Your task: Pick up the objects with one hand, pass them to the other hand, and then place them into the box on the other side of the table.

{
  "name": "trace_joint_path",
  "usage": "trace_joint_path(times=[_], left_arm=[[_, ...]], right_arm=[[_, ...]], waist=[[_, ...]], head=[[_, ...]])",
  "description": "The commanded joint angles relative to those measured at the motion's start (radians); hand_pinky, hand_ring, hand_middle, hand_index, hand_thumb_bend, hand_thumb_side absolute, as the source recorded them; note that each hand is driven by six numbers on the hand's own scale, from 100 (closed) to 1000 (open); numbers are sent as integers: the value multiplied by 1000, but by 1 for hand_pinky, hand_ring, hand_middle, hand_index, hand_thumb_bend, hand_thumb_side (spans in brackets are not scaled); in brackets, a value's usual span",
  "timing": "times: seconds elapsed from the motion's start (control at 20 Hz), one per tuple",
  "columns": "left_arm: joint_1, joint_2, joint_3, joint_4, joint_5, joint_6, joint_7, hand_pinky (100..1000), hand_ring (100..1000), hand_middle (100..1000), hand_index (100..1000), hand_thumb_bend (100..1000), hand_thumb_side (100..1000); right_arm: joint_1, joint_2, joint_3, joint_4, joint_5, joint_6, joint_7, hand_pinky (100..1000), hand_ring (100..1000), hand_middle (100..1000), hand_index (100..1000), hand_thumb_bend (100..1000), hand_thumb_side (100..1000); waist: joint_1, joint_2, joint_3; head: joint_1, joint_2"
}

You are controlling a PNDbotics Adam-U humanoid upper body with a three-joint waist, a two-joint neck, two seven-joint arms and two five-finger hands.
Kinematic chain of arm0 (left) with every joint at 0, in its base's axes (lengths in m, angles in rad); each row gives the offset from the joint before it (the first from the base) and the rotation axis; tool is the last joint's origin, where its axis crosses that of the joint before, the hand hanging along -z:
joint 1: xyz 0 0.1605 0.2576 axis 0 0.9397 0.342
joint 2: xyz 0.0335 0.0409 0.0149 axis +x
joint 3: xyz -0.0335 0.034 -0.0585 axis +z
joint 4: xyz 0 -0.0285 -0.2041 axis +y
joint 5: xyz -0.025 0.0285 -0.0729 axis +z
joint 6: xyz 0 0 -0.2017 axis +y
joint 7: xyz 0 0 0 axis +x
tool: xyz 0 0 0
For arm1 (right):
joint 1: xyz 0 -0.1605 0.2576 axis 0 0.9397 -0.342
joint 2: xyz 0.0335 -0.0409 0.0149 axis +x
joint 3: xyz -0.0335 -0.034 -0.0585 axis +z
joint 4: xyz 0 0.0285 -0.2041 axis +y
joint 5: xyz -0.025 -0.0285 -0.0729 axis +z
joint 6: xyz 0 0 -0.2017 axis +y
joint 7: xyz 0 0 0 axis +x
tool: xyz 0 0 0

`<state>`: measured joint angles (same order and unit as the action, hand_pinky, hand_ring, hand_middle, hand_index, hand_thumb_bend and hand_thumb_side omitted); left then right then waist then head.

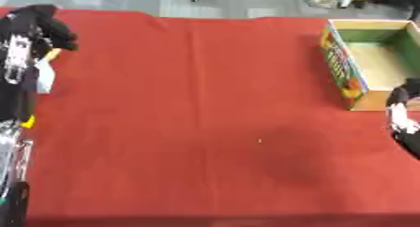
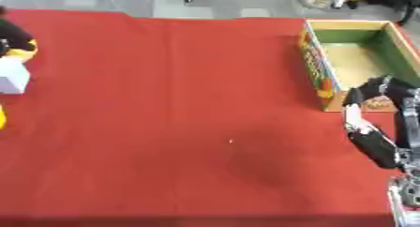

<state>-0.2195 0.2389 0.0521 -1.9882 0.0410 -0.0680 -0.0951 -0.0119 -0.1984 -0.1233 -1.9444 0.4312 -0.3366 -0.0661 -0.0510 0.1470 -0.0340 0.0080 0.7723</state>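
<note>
Counter (image 1: 197,104): covered edge to edge by a red cloth, faintly creased, with a darker patch toward the near middle.
Box (image 2: 353,62): open-topped cardboard, green inner walls, printed colours on its outer side; sits at the far right.
White block (image 2: 12,78): at the left edge.
Yellow items (image 2: 25,50): at the left edge, partly hidden, shape unclear.
Speck (image 1: 260,140): tiny, pale, near the centre.

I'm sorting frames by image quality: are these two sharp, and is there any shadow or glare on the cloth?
Left eye view: soft all over, the box print smeared, the left hand a dark blur; a faint dark patch shows on the red cloth right of centre. Right eye view: equally soft, the right hand edges blurred, the same patch visible; no glare in either.
</note>
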Motion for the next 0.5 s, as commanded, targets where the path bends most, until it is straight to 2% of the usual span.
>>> trace_joint_path(times=[0.05,0.5], left_arm=[[-5,7,3,-12,-9,6,-2,608,610,564,760,100,742],[-7,4,0,-12,-10,8,-7,609,612,567,760,100,746]], right_arm=[[-6,-9,-3,-8,-1,-2,5,816,517,487,453,100,470],[-3,-7,-3,-6,-1,-4,10,816,517,487,453,100,470]], waist=[[2,4,1],[-1,3,1]], head=[[0,-2],[1,-2]])
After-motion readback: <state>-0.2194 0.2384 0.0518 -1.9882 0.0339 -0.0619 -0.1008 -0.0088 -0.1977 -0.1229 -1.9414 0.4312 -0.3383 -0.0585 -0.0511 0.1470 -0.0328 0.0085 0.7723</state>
